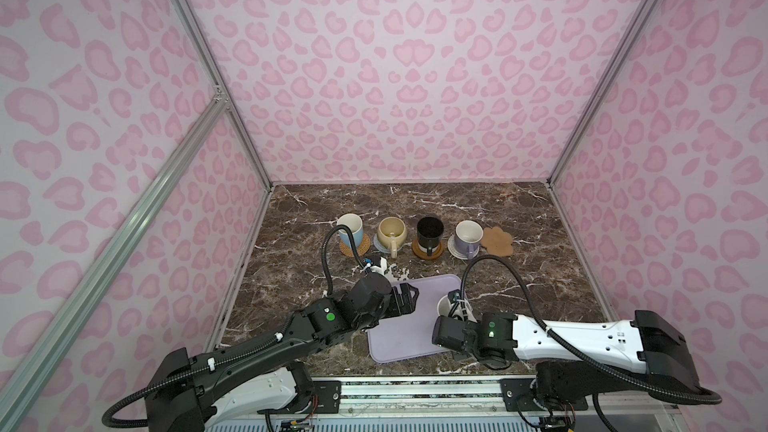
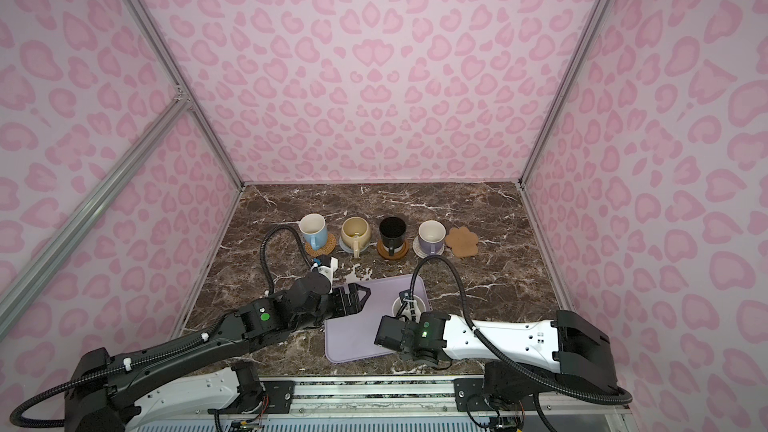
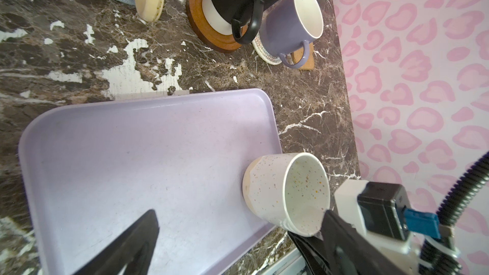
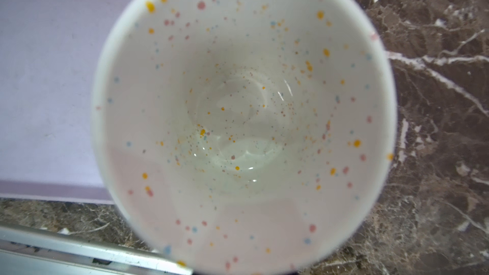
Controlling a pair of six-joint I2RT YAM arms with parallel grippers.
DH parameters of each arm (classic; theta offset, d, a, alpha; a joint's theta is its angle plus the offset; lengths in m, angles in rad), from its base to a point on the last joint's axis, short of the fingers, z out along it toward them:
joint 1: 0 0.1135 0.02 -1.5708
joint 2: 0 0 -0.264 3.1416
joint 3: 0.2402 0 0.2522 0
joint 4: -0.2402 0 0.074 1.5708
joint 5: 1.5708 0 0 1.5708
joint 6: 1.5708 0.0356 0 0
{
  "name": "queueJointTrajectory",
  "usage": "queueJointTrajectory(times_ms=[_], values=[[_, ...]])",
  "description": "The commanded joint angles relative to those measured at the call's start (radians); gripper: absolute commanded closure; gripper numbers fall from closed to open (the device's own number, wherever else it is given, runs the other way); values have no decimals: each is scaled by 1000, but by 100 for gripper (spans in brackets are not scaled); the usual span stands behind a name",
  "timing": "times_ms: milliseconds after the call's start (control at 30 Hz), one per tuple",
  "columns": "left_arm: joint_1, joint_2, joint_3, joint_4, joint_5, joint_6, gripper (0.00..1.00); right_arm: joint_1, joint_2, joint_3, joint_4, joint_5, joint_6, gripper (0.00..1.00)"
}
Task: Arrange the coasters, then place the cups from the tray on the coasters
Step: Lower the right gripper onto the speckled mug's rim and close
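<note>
While four cups (image 1: 392,234) already stand on coasters (image 1: 428,254) in the far row, the step in hand is judged to be the pickup of the fifth, the speckled mug (image 3: 267,194). It stands mouth up on the tray (image 3: 132,141), at the edge on the right arm's side. The right gripper (image 1: 460,311) is shut on the near side of this mug. Whether the contact is rim or handle is hidden in every view, and whether the base has left the tray cannot be told. The left gripper (image 1: 409,300) hangs over the opposite side of the tray, jaws spread wide, holding nothing.

One coaster is vacant: the tan flower-shaped coaster (image 1: 496,241), at the right end of the row, just beside the lavender mug (image 1: 467,236). The next move calls for a straight lift clear of the tray rim, a carry to that coaster, and a level set-down centred on it. Clearance to the lavender mug is small, so an approach from the open right side is advisable.

The speckled mug is glossy cream-white ceramic, flecked orange, pink and blue inside and out, narrowing to a bare tan base. It is empty. A glazed wall may slip in a narrow grip.
</note>
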Motion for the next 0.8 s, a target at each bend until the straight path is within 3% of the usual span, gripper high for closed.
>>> queueJointTrajectory(times_ms=[0, 367, 733, 767], values=[[0, -7, -6, 62, 7, -9, 2, -14, -29, -7, -9, 64, -13, 100], [-4, 17, 6, 76, 24, -10, 2, -73, -127, -63, 59, -3, -90, 100], [-8, 38, 11, 77, 20, -15, 2, -60, -83, -106, 122, -83, -85, 100], [-8, 38, 11, 75, 18, -15, 2, -59, -75, -102, 108, -74, -82, 96]])
